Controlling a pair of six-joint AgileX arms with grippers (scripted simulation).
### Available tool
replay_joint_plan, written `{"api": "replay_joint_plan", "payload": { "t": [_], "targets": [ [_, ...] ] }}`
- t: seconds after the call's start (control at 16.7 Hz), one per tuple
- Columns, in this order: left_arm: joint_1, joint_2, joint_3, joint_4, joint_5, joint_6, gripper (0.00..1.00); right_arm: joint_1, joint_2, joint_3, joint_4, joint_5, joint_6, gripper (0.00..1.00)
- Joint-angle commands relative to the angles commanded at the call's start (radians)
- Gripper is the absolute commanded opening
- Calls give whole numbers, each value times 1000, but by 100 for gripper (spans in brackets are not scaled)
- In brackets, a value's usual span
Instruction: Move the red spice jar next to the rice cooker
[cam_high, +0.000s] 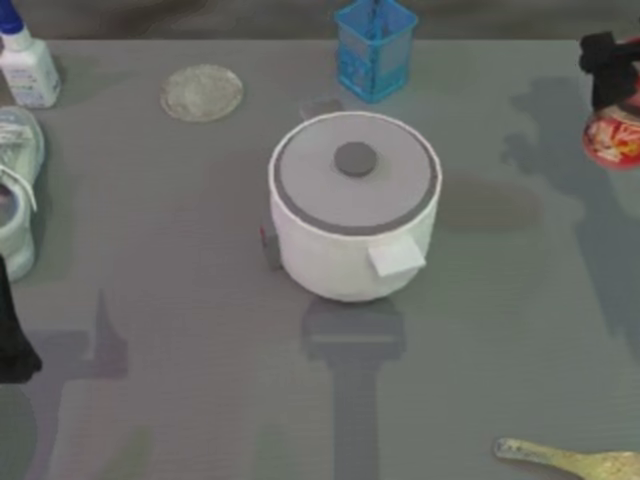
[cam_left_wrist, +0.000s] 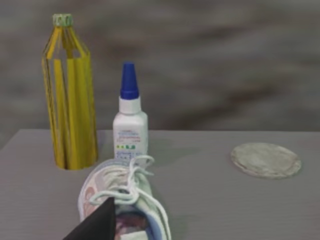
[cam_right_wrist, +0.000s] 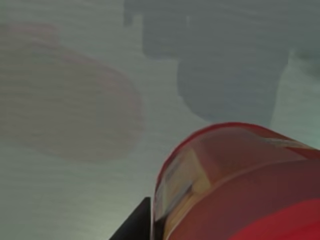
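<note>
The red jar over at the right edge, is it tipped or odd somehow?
Yes. The red spice jar is not standing on the table: the right gripper holds it at the table's right edge, apparently lifted and tilted, far from the rice cooker. Nothing looks spilled. The left gripper sits parked at the left edge.

The big rice cooker (cam_high: 353, 205) stands in the middle of the table (cam_high: 180, 300). A blue box (cam_high: 374, 48) stands just behind it. Between the cooker and the table's right edge the grey top is bare. A gold spoon (cam_high: 575, 460) lies at the front right corner.
</note>
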Motion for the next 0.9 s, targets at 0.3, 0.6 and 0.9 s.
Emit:
{"api": "replay_joint_plan", "payload": {
  "t": [0.3,0.6,0.9],
  "targets": [
    [0,0,0,0,0,0,100,-4,-21,-20,-1,-1,2,0],
    [0,0,0,0,0,0,100,63,-58,-123,68,37,116,0],
    [0,0,0,0,0,0,100,197,-129,-339,205,114,392,0]
  ]
}}
